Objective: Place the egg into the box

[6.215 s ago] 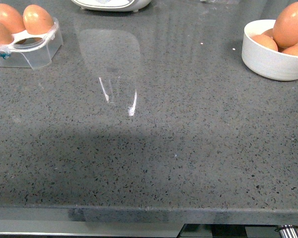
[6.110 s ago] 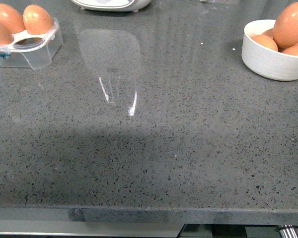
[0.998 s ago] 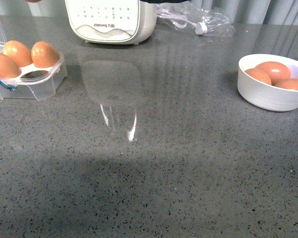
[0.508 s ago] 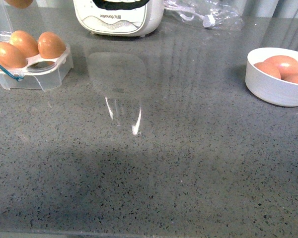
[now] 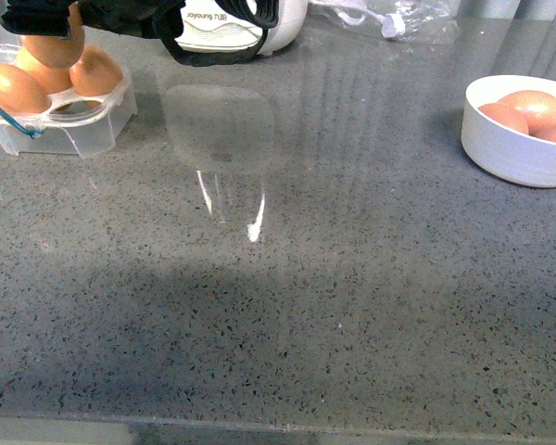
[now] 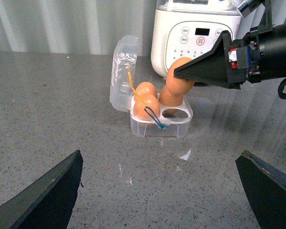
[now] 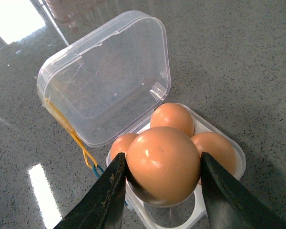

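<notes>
Orange-brown and smooth, the egg [image 7: 163, 162] is pinched between the two dark fingers [image 7: 109, 195] of our right hand [image 7: 163, 188]. We hold it just above the clear plastic box [image 5: 74, 134], at the upper left of the front frame. Three other eggs [image 7: 174, 118] sit in its cups, and its hinged lid [image 7: 109, 76] stands open. Our left hand [image 6: 157, 200] hangs well apart from the box, fingers spread wide. At the right edge a white bowl [image 5: 510, 153] of eggs rests on the grey speckled counter [image 5: 306, 297].
</notes>
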{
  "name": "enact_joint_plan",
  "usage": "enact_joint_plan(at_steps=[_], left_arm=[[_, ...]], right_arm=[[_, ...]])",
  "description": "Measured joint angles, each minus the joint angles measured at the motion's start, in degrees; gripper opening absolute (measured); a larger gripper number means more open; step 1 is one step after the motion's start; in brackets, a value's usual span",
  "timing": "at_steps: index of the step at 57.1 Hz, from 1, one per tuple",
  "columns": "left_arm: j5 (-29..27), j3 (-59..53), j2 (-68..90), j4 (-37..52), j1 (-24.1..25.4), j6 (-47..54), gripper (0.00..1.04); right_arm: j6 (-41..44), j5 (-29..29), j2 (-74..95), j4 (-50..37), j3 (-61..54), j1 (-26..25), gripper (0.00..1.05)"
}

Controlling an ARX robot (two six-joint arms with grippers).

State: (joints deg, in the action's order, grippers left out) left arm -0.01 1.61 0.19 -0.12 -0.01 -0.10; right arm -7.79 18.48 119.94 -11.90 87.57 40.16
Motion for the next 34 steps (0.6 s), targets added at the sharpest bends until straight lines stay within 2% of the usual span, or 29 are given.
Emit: enact_joint_plan(at_steps=[30, 34], left_arm=[[-0.02, 0.00, 0.00, 0.00, 0.00, 0.00, 0.98], [-0.02, 0.00, 0.00, 0.00, 0.00, 0.00, 0.98]], right_arm=[[0.50, 0.55, 0.55, 1.62, 0.77, 0.07, 0.39], [1.14, 0.52, 0.55, 1.70, 0.74, 0.07, 0.46]])
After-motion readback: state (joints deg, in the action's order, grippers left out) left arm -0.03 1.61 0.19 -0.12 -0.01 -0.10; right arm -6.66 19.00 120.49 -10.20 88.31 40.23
